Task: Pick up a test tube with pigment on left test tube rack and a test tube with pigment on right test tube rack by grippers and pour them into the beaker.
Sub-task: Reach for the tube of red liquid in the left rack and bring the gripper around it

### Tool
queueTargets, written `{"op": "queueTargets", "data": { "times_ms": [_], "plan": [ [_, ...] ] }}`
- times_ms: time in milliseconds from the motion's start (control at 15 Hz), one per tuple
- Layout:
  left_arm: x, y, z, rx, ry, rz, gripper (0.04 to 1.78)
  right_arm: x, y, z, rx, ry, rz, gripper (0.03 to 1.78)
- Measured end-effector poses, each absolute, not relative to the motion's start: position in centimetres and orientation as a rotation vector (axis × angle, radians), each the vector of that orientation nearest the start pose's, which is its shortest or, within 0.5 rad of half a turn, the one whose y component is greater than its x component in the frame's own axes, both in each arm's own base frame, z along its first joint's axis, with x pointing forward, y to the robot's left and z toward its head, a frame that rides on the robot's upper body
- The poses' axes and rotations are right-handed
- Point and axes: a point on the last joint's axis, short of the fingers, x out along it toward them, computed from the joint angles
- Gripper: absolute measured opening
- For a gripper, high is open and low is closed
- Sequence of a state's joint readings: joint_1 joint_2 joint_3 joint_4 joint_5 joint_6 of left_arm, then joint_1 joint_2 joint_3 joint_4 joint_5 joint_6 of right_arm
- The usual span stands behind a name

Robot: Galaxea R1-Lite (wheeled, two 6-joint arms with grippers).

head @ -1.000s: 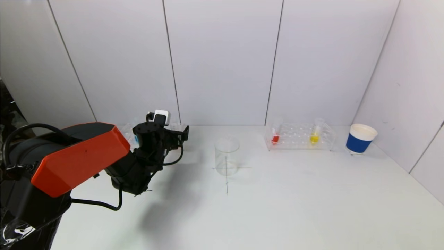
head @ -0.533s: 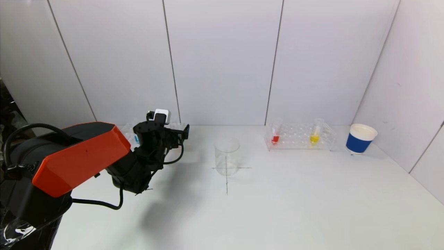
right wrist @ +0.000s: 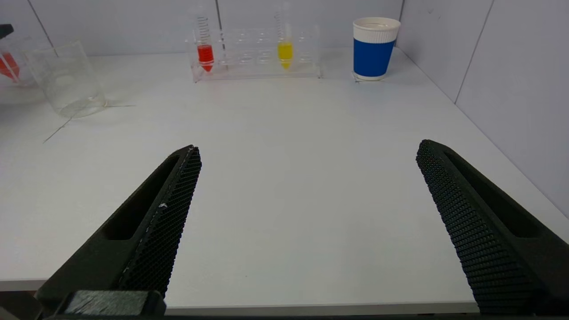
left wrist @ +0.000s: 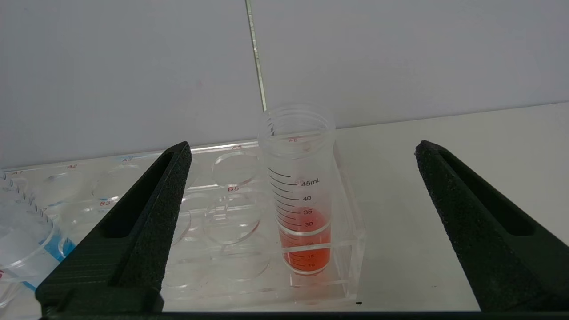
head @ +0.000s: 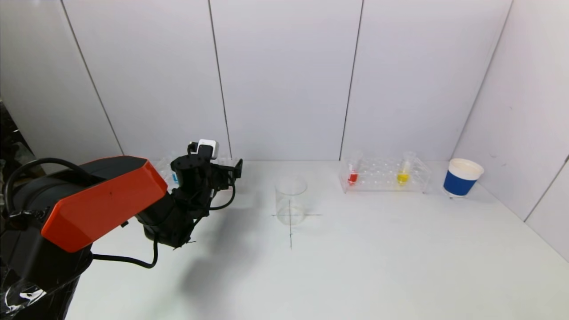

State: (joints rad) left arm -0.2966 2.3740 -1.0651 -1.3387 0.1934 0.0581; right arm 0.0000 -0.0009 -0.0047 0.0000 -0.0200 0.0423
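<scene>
The left test tube rack (left wrist: 222,249) is clear acrylic, and a tube of red-orange pigment (left wrist: 302,213) stands upright at its end. My left gripper (left wrist: 302,148) is open, one finger on each side of that tube and short of touching it. A tube with blue pigment (left wrist: 26,240) stands farther along that rack. In the head view my left arm (head: 191,186) hides most of the rack. The empty glass beaker (head: 290,200) stands mid-table. The right rack (head: 384,175) holds a red tube (head: 353,173) and a yellow tube (head: 403,173). My right gripper (right wrist: 309,146) hangs open and empty over the table's near edge.
A blue paper cup (head: 461,177) with a white rim stands to the right of the right rack, near the side wall. A thin cross is drawn on the white table (head: 355,258) under the beaker. White wall panels close the back and the right side.
My left gripper has not moved. Nothing else has moved.
</scene>
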Motion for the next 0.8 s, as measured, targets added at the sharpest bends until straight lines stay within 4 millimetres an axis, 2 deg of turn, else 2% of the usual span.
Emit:
{"op": "queueTargets", "data": {
  "times_ms": [200, 333, 467, 733, 800],
  "plan": [
    [41.83, -12.33, 6.21, 0.051, -0.031, -0.102, 1.71, -2.32, -0.04, 7.68, 0.042, -0.006, -0.020, 1.76],
    [41.84, -12.33, 6.22, 0.050, -0.031, -0.102, 1.55, -2.32, -0.04, 7.68, 0.042, -0.006, -0.020, 1.76],
    [41.83, -12.36, 6.22, 0.051, -0.031, -0.102, 1.31, -2.32, -0.04, 7.68, 0.042, -0.006, -0.019, 1.76],
    [41.85, -12.33, 6.24, 0.050, -0.033, -0.101, 0.57, -2.32, -0.04, 7.68, 0.042, -0.006, -0.020, 1.76],
    [41.85, -12.32, 6.25, 0.050, -0.033, -0.101, 0.47, -2.32, -0.04, 7.68, 0.042, -0.006, -0.020, 1.76]
  ]
}}
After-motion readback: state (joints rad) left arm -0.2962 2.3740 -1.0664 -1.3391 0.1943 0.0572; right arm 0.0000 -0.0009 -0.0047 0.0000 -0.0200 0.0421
